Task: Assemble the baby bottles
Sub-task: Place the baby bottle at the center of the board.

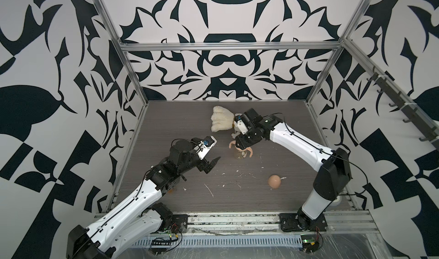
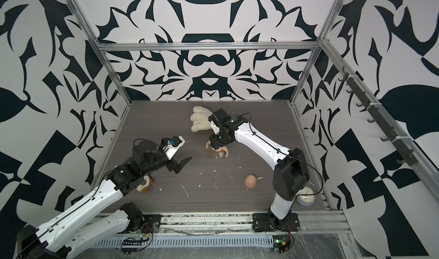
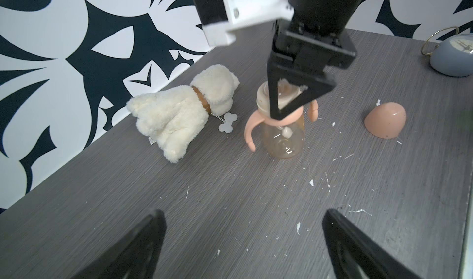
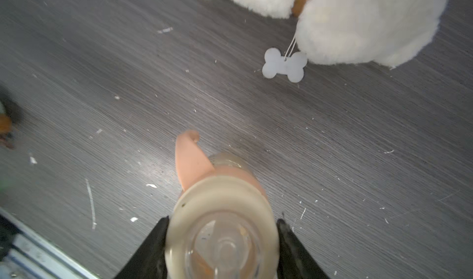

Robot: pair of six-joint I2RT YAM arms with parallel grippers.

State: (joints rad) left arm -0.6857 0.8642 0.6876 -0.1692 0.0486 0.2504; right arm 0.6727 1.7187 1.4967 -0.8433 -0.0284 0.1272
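The small amber bottle (image 1: 240,155) (image 3: 281,143) stands upright mid-table, with the peach-pink two-handled ring (image 3: 252,126) around its neck. The cream nipple collar (image 3: 262,98) (image 4: 220,195) sits on top, and its straw tube hangs inside the bottle. My right gripper (image 4: 222,221) (image 1: 242,146) comes down from above and is shut on the collar's sides. My left gripper (image 3: 243,213) (image 1: 210,164) hovers open and empty to the left of the bottle, apart from it. The peach-pink dome cap (image 1: 274,181) (image 3: 385,120) lies alone on the table, right of the bottle and nearer the front.
A cream plush dog (image 1: 222,118) (image 3: 179,111) with a white bone tag (image 4: 284,64) lies just behind the bottle. A small orange-white toy (image 2: 145,184) sits under my left arm. A grey alarm clock (image 2: 306,197) stands by the right arm's base. White flecks litter the tabletop.
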